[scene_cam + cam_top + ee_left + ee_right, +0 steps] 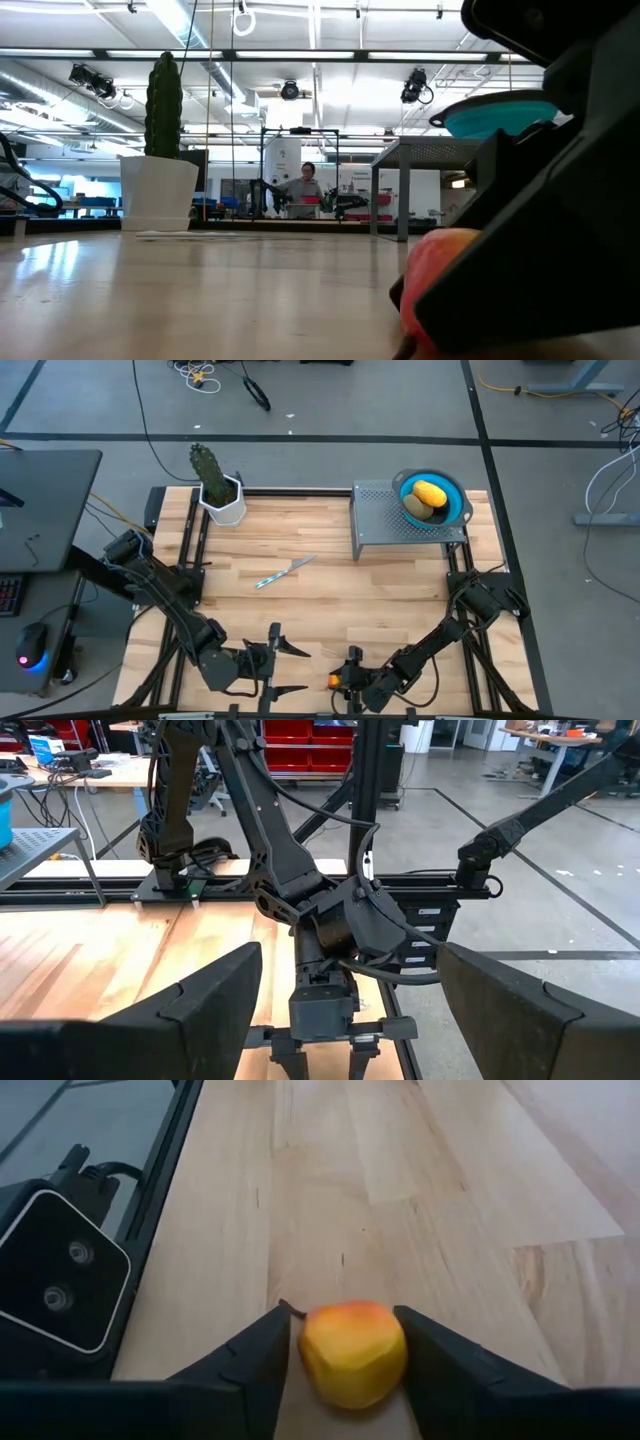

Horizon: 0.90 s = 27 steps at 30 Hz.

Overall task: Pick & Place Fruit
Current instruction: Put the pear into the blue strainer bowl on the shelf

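Right gripper [345, 1345] jaws astride one orange fruit [354, 1352]; two fruits [427, 499] in bowl [456, 493].

Left gripper [275, 658]: I'm holding it spread wide, bottom centre-left.
Right gripper [338, 681]: I'm keeping it low, bottom centre, fingers [255, 1360] flanking something.

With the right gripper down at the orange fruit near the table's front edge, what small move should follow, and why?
Probably finish closing, then lift. In the right wrist view the orange fruit sits on the table between the right gripper fingers, which look close to its sides. The blue bowl, already holding a yellow fruit, is likely where it goes. The left gripper waits open nearby.
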{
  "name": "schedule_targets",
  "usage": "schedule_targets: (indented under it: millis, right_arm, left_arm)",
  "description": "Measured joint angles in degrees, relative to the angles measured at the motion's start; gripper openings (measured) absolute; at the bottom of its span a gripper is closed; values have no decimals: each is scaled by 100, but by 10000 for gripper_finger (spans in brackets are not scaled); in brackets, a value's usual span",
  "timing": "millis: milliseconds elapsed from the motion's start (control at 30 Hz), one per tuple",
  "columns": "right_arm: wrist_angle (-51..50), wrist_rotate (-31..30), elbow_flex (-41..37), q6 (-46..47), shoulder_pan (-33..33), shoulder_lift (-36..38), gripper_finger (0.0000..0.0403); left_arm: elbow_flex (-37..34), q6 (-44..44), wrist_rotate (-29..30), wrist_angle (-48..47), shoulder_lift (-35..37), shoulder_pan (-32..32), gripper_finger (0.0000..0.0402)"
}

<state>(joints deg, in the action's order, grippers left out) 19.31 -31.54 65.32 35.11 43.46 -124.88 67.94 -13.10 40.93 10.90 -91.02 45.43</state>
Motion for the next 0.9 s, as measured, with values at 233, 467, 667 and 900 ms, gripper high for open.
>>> schedule_targets:
  millis: [233,467,667,900]
  right_arm:
    - [17,29,0,2,0,0,142]
    - [34,-15,0,2,2,0,138]
    - [178,-90,-2,-123,7,42,137]
    - [138,-397,-2,-548,4,384,137]
  left_arm:
    - [0,0,0,1,1,0,309]
    - [0,0,0,1,0,0,309]
    - [0,0,0,1,1,0,309]
    - [2,30,4,-46,1,0,309]
